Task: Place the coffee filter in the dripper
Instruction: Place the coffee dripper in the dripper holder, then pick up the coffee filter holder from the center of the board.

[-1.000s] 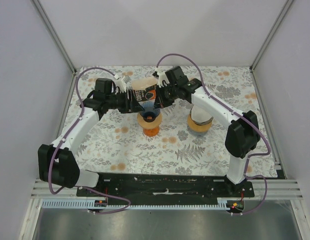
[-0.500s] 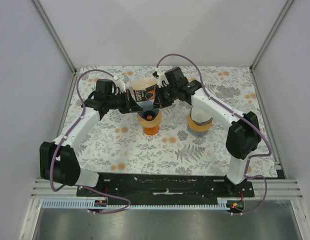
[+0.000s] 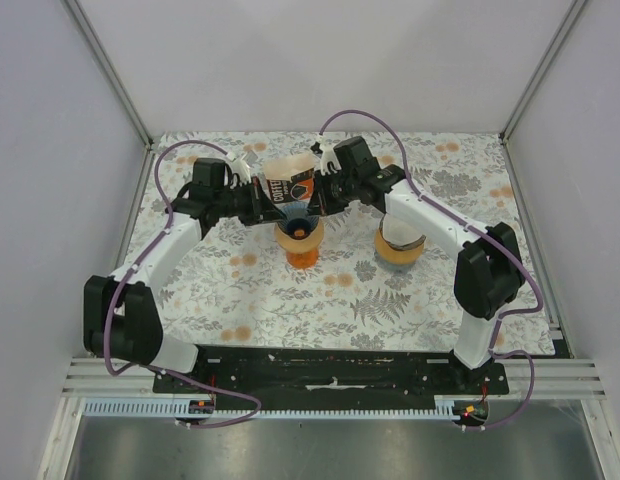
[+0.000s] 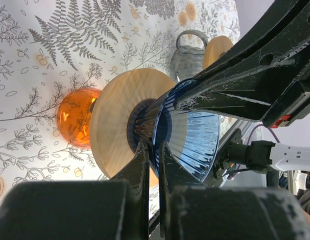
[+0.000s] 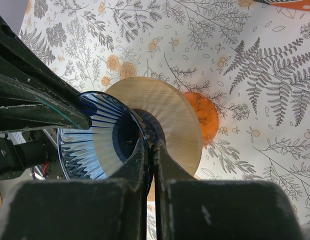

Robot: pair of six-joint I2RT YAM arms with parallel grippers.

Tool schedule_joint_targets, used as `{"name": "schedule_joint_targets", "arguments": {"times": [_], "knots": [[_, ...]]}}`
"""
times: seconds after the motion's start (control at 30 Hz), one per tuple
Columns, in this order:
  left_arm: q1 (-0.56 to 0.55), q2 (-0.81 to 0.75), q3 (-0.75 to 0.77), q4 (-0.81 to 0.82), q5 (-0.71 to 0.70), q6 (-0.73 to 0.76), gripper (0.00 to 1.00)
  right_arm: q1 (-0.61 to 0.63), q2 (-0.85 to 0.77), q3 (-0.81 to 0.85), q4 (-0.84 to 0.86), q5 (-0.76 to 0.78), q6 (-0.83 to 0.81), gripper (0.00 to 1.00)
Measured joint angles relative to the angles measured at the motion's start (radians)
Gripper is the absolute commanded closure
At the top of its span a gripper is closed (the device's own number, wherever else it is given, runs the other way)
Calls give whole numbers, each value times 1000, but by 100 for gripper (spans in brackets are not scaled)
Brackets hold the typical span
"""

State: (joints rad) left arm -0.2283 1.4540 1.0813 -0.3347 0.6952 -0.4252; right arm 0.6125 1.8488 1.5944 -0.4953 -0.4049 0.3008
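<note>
Left pincer (image 4: 152,150) and right pincer (image 5: 149,146), from opposite sides, are each closed nearly flat on the thin wall of the blue glass dripper (image 4: 192,135). Its wooden collar (image 4: 112,120) sits on an orange glass carafe (image 4: 74,122) on the floral worktop (image 3: 370,290). Tan coffee filter paper (image 3: 288,166) shows atop a black pack lettered COFFEE (image 3: 283,190), just behind the dripper.

Blue ribbed dripper (image 5: 90,145) with wooden collar stands on an orange base (image 4: 75,122), brown coffee filters (image 3: 288,166) near.
</note>
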Motion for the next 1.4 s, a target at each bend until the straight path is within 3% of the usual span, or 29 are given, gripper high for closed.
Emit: {"name": "schedule_joint_targets", "arguments": {"times": [0.13,0.2,0.4,0.73,0.87,1.03,1.17,1.4], "knots": [[5,11,2,17,12,-2,98,-4,0,-5,16,-1,7,100],[5,14,12,8,14,-2,98,-5,-1,-5,17,-1,8,92],[3,29,63,-69,-6,32,62,-5,-5,-6,16,-10,10,70],[21,18,144,-192,-40,124,38,9,-5,23,-72,-26,-31,38],[40,2,216,-204,-39,158,30,9,-23,66,-103,-24,-57,29],[55,2,332,-208,-46,262,27,4,-110,88,-126,-23,-98,25],[54,48,418,-199,-129,382,27,-11,-227,80,-127,-12,-132,23],[55,358,702,-234,-259,557,25,-63,-472,-68,-129,74,-174,20]]}}
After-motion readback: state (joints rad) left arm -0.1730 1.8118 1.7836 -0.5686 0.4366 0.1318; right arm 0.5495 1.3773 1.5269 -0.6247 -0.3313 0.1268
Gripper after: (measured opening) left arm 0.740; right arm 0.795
